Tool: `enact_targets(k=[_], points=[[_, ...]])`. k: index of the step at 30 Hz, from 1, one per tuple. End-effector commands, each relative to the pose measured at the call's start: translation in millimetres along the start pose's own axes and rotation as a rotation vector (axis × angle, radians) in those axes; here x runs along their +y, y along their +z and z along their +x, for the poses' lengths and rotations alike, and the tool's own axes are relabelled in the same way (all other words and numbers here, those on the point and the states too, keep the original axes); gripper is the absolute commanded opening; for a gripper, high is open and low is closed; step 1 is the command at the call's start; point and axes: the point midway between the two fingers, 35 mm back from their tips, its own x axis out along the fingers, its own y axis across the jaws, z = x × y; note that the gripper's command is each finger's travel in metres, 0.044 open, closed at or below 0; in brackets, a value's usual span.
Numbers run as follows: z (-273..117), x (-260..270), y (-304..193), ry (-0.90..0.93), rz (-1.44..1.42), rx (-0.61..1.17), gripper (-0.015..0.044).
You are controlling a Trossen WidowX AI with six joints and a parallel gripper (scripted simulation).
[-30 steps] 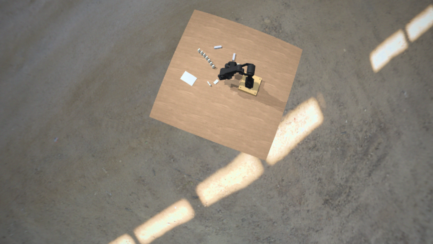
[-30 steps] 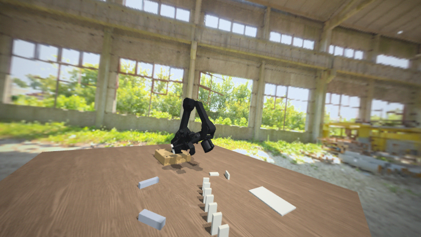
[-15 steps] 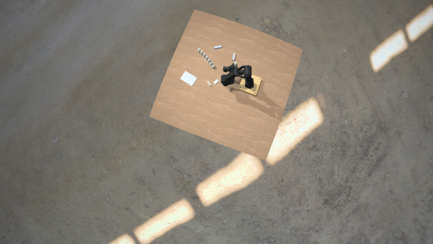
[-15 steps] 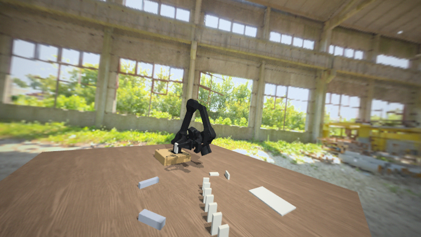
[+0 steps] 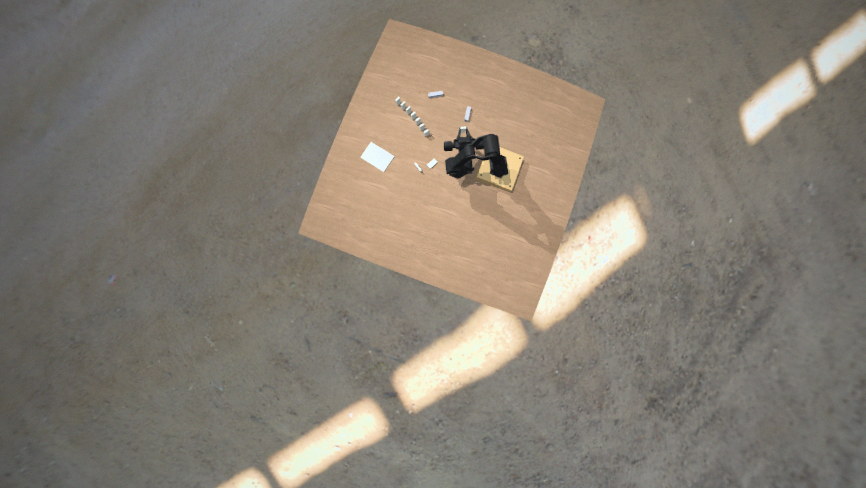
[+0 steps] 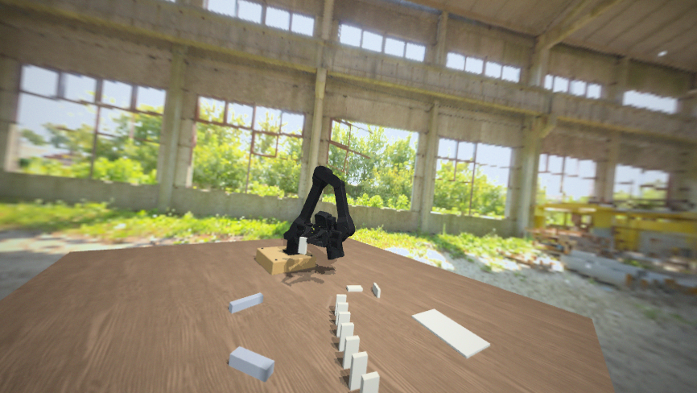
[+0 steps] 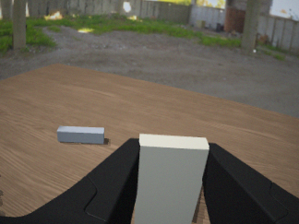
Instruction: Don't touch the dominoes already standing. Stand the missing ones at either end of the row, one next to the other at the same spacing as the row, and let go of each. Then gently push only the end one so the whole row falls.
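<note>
My gripper is shut on a white domino, held raised above the table near the arm's base. The domino looks roughly upright in the exterior view. The row of several standing white dominoes is away from the gripper; its end nearest the base stands alone, with no domino beyond it. Two more white dominoes are off the row near that end: one lies flat, the other rests on a narrow side.
Two blue-grey blocks lie on the table, one farther out and one nearer the gripper. A thin white plate lies flat on the row's other side. The arm stands on a yellow base.
</note>
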Motion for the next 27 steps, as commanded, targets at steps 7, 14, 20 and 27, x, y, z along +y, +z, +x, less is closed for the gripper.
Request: enact_targets(k=[7, 14, 20, 27], points=[[-1, 1, 0, 0.014, 0.001, -0.004, 0.0107], [-1, 1, 0, 0.014, 0.001, -0.004, 0.0107], [0, 0, -14, 0.013, 0.004, 0.000, 0.0107], [1, -1, -32, 0.009, 0.009, 0.005, 0.0107]])
